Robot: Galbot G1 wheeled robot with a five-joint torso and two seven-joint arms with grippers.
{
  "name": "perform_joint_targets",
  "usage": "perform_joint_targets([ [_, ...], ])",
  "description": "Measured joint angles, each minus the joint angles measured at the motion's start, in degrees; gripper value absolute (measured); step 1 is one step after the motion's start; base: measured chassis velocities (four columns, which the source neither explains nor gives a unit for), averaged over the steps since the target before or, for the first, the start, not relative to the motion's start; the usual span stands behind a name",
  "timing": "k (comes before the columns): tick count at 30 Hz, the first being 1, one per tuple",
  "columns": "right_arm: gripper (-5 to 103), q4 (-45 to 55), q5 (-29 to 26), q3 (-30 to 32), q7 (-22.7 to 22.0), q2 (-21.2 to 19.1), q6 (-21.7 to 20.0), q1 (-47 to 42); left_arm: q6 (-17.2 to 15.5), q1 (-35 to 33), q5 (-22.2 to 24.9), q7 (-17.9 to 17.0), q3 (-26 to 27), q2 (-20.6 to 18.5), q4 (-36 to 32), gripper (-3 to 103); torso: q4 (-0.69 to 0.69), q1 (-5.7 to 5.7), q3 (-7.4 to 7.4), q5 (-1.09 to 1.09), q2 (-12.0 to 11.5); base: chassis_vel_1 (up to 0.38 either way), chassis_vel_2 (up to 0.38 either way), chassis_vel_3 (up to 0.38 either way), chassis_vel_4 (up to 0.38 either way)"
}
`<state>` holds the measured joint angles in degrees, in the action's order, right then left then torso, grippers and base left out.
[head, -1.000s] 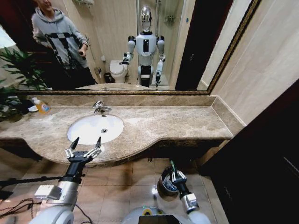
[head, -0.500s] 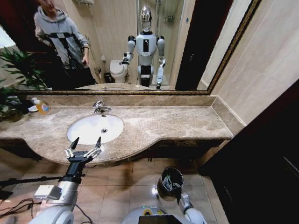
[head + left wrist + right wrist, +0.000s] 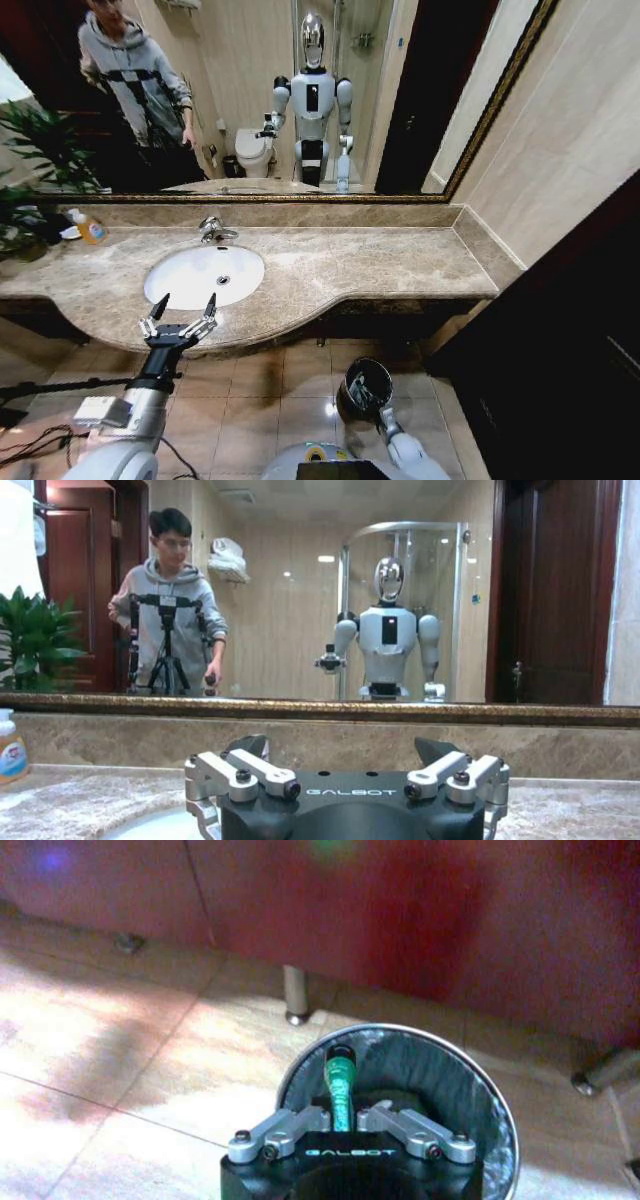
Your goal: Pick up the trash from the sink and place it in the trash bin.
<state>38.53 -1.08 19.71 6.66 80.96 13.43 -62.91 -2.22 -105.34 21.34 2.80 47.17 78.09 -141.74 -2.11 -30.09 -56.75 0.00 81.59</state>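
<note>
Warm dim bathroom light, floor glare beside the trash bin (image 3: 363, 388), soft reddish right wrist view

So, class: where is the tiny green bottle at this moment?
In the right wrist view, the green bottle is clamped between the right gripper's fingers, directly above the open trash bin on the tiled floor below the counter.

White sink (image 3: 205, 275) in mottled beige-brown marble counter (image 3: 380, 262); green bottle (image 3: 339, 1091) over the dark, shiny-rimmed trash bin (image 3: 460, 1072); tan floor tiles (image 3: 255, 400).
</note>
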Motion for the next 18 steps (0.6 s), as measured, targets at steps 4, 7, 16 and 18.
perform_joint_targets([
  [4, 8, -3.22, 0.04, 0.25, -0.23, 0.49, -0.28, 2.24, 0.0, 0.0, 0.0, 0.0, 0.0, 0.0, 0.0, 100, -0.01, 0.0, 0.0, 0.01, 0.0, 0.0, 0.0, 0.0, 0.0],
  [7, 9, -3.96, 0.37, 0.61, -0.64, 0.62, -1.28, 3.15, 0.0, 0.0, 0.0, 0.0, 0.0, 0.0, 0.0, 100, 0.0, 0.0, 0.0, 0.0, 0.0, 0.0, 0.0, 0.0, 0.0],
  [16, 41, -2.71, 0.42, 0.79, -0.86, -0.59, -1.6, 2.28, 0.0, 0.0, 0.0, 0.0, 0.0, 0.0, 0.0, 100, 0.0, 0.0, 0.01, 0.01, 0.0, 0.0, 0.0, 0.0, 0.0],
  [18, 47, -2.36, 0.39, 0.86, -0.85, -0.76, -1.6, 1.94, 0.0, 0.0, 0.0, 0.0, 0.0, 0.0, 0.0, 100, 0.0, 0.0, 0.01, 0.0, 0.0, 0.0, 0.0, 0.0, 0.0],
])
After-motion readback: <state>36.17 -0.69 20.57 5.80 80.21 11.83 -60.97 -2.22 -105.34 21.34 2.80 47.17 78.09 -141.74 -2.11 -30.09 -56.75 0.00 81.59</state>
